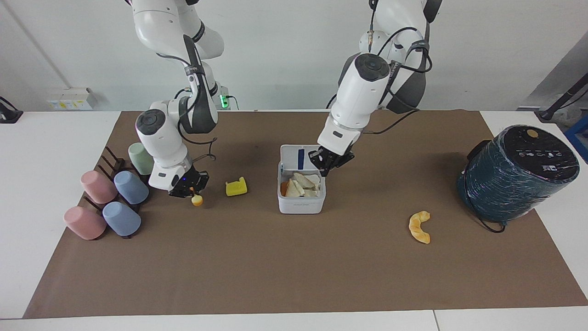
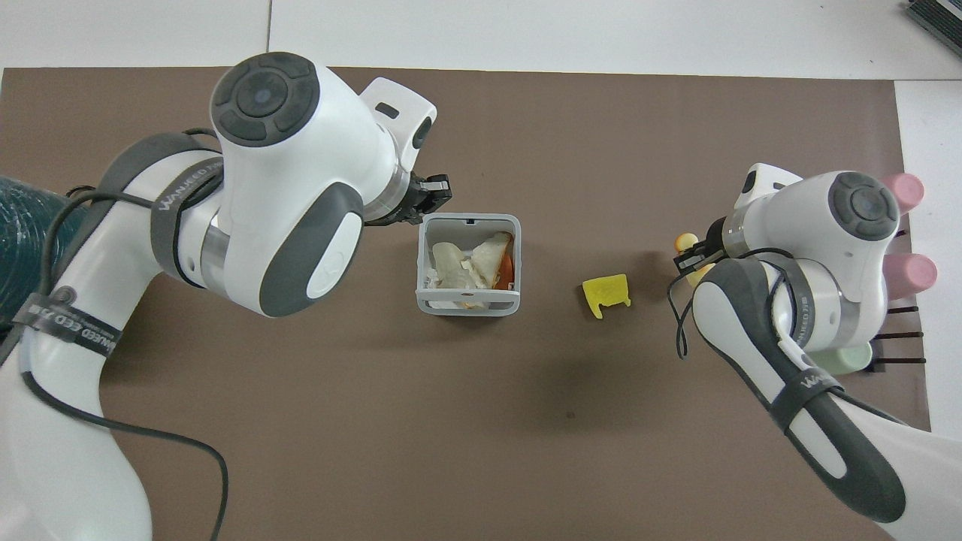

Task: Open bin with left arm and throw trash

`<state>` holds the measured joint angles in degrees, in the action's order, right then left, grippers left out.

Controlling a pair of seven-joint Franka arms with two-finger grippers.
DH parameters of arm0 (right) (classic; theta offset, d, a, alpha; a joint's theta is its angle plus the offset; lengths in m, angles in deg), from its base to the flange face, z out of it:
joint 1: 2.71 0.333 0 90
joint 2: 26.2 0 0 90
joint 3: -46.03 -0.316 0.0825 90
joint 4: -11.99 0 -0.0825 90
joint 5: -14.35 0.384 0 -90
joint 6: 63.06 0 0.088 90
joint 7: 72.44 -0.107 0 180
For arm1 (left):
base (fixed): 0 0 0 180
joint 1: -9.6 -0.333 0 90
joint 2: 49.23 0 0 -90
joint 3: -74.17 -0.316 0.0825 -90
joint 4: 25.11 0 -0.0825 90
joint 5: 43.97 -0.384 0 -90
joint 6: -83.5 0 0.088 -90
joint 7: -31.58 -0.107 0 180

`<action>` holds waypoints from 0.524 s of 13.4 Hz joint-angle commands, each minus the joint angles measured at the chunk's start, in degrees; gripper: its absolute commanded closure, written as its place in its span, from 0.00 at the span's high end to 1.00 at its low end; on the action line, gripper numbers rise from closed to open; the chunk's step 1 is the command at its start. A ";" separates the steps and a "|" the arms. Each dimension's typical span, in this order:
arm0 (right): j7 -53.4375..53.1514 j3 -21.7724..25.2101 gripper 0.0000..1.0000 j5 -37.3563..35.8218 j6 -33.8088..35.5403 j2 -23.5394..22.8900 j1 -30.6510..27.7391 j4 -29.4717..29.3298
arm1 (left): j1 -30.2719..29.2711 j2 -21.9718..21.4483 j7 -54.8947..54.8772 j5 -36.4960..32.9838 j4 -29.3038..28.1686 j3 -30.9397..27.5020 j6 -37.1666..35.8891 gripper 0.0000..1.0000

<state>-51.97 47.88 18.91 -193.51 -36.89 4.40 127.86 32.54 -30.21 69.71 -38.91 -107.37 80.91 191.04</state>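
The white bin [image 1: 301, 205] stands mid-mat with its lid [image 1: 291, 158] upright, showing the blue strip, and pale scraps inside. My left gripper [image 1: 329, 162] hangs shut and holding nothing high above the bin's corner beside the lid; from overhead the left gripper [image 2: 434, 201] sits by the bin's rim [image 2: 467, 308]. My right gripper [image 1: 187, 188] is shut on the yellow toast slice [image 1: 197, 200], held edge-down just above the mat; overhead the slice [image 2: 685, 242] peeks out beside the right gripper [image 2: 695, 254]. The yellow notched block [image 1: 236, 187] lies between slice and bin. The croissant [image 1: 419, 226] lies toward the left arm's end.
A big teal cylinder [image 1: 517, 172] with a black top and cable stands at the left arm's end. Pastel cups [image 1: 105, 202] lie on a dark rack at the right arm's end, close beside the right arm's wrist.
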 commanded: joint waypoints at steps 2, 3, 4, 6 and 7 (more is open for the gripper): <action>-11.66 -3.34 0.00 1.16 8.24 2.17 -0.34 -8.08 | -4.37 -0.56 -4.70 -3.65 1.41 0.29 -2.26 0.00; -14.64 -4.39 0.00 1.16 10.27 2.17 -0.43 -10.81 | -6.48 -0.74 -9.43 -3.57 0.88 0.38 -1.90 0.01; -17.72 -5.36 0.00 1.16 12.04 1.99 -0.43 -13.80 | -9.20 -0.91 -14.00 -3.57 -0.08 0.38 -1.12 0.13; -23.26 -8.17 0.00 1.33 12.93 1.20 -0.43 -17.68 | -12.73 -1.70 -19.13 -3.57 -2.45 0.38 1.86 0.67; -24.94 -9.57 0.00 1.33 12.15 1.03 -0.34 -18.13 | -13.79 -2.14 -20.45 -3.57 -4.12 0.29 3.79 0.70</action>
<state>-73.87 40.39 18.96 -182.03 -34.03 4.52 112.75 20.48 -30.39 51.86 -41.79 -107.30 80.70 191.42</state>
